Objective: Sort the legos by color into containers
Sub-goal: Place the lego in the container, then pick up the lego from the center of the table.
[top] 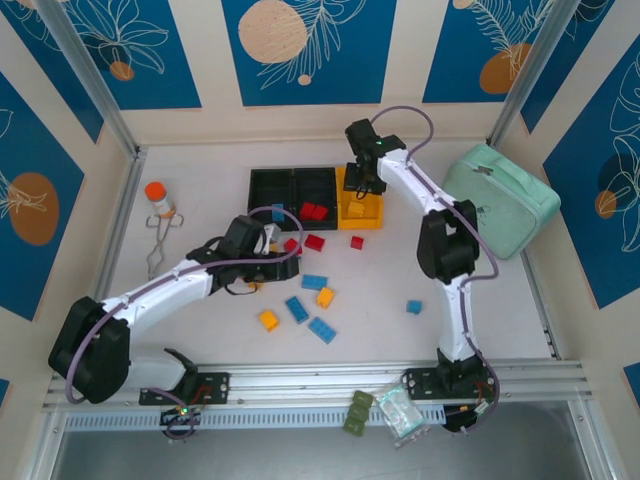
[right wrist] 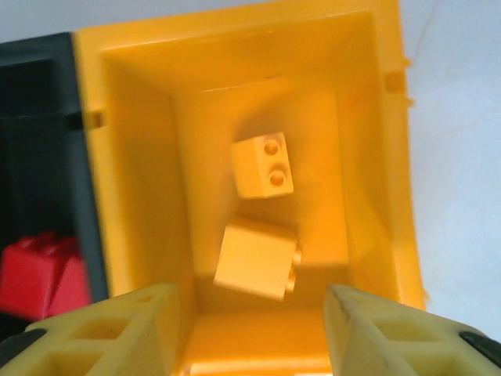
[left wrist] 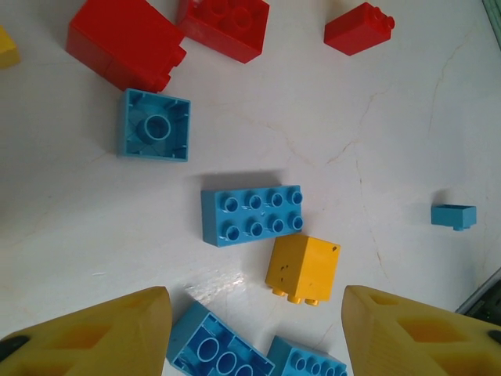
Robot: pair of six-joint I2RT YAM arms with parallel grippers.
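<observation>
Left tool (left wrist: pixel 254 301), open and empty above the worktop (left wrist: pixel 391 117): I see a yellow lego (left wrist: pixel 303 269) just ahead, right of midway between its fingers (left wrist: pixel 102 337), nearer this arm than the right tool (right wrist: pixel 250 296), which hangs open and empty over the yellow container (right wrist: pixel 137 157).

The white table (top: pixel 390 275) carried a row of three joined containers (top: pixel 290 172) at the back, loose legos (top: pixel 322 330) in blue, red and yellow near the middle, an orange-capped bottle (top: pixel 158 198) and metal tongs (top: pixel 158 245) at the left, and a mint-green case (top: pixel 500 198) at the right.
</observation>
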